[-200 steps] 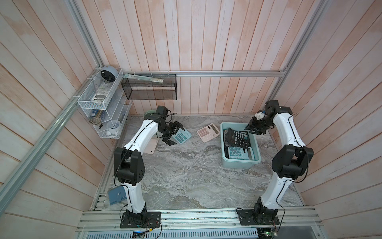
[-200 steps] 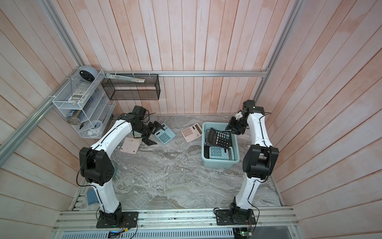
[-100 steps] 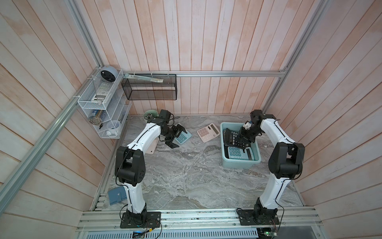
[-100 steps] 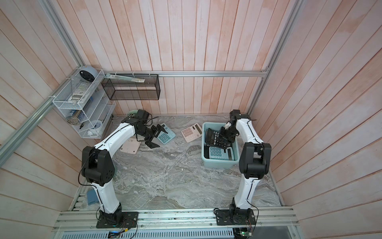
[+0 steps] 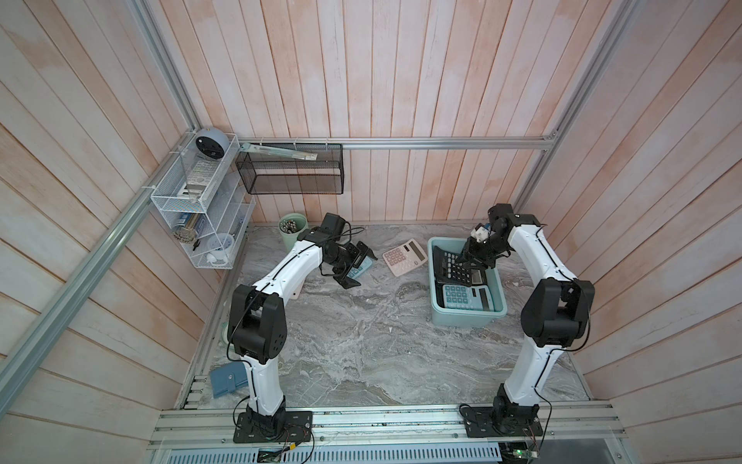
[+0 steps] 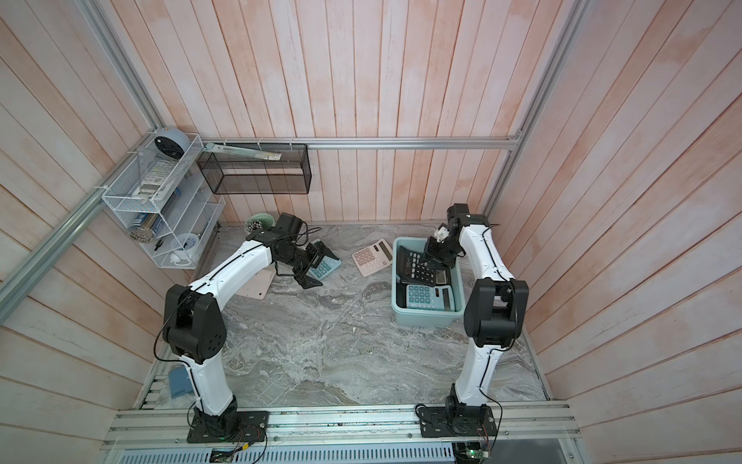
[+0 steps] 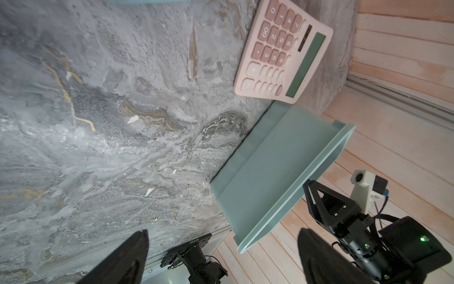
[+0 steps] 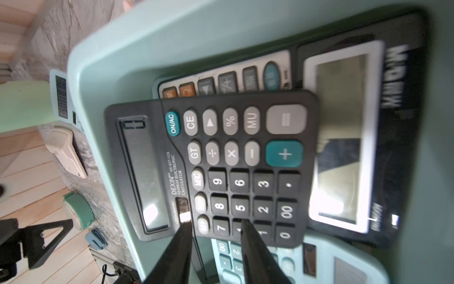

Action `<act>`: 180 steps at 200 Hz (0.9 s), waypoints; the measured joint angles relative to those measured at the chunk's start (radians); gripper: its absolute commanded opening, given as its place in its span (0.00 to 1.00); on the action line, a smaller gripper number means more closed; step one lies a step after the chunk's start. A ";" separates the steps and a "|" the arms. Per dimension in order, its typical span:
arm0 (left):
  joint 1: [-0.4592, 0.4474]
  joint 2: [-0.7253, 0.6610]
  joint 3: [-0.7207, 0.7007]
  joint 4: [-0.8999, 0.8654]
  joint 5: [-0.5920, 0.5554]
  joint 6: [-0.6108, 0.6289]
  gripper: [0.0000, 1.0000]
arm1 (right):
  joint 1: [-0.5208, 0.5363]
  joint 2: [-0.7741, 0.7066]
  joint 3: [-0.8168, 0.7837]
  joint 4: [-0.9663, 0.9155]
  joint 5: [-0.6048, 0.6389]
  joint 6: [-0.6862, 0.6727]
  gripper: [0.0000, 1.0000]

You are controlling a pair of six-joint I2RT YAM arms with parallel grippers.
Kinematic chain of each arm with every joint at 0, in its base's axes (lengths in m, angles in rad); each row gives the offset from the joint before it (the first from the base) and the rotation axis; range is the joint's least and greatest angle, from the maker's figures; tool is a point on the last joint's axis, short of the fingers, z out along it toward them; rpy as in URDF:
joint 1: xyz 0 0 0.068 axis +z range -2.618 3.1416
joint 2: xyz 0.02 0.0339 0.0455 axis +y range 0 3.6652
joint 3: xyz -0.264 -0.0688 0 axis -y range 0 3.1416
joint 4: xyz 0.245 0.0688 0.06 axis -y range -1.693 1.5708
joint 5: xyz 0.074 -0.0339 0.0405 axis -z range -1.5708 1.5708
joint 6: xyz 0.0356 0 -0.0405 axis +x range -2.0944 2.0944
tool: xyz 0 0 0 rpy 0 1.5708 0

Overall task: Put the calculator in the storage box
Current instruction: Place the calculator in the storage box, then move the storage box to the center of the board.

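Seating the black calculator (image 8: 233, 167): it lies inside the storage box (image 5: 461, 320), at the box's far end. It is tilted because it rides on a second black calculator (image 8: 344, 127) rather than on the box floor.
Right pincer (image 8: 215, 222): lowered into the storage box, jaws narrowly parted with nothing between them. Both tips rest at the key face of the black calculator, which I judge to be a nudge to flatten it, not a grasp.
Light blue calculator (image 5: 467, 298): flat in the near end of the storage box, partly under the black pair.
Pink calculator (image 5: 403, 256): on the bench (image 5: 361, 345) just beside the storage box, on the side facing my left arm; not yet stowed.
Teal calculator (image 6: 327, 268): on the bench well apart from the storage box, beyond the pink one.
Left pincer (image 5: 363, 270): spread wide and empty, hanging over the teal calculator. It points at bare bench, so I judge it is not yet placed to close on the calculator's edges.
Risk: the tilted stack inside the storage box leaves little room for two more.
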 measured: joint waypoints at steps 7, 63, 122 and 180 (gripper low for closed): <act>-0.010 0.000 0.007 0.001 0.002 0.000 1.00 | -0.020 -0.017 0.001 -0.006 0.011 0.000 0.43; -0.038 0.009 0.032 0.001 0.006 0.015 1.00 | -0.193 -0.131 -0.038 -0.024 0.106 0.017 0.48; -0.027 0.008 0.011 -0.024 -0.006 0.055 1.00 | -0.198 -0.106 -0.128 -0.021 0.111 -0.011 0.48; 0.008 0.007 0.001 -0.031 -0.024 0.082 1.00 | -0.187 -0.010 -0.127 -0.019 0.087 -0.091 0.32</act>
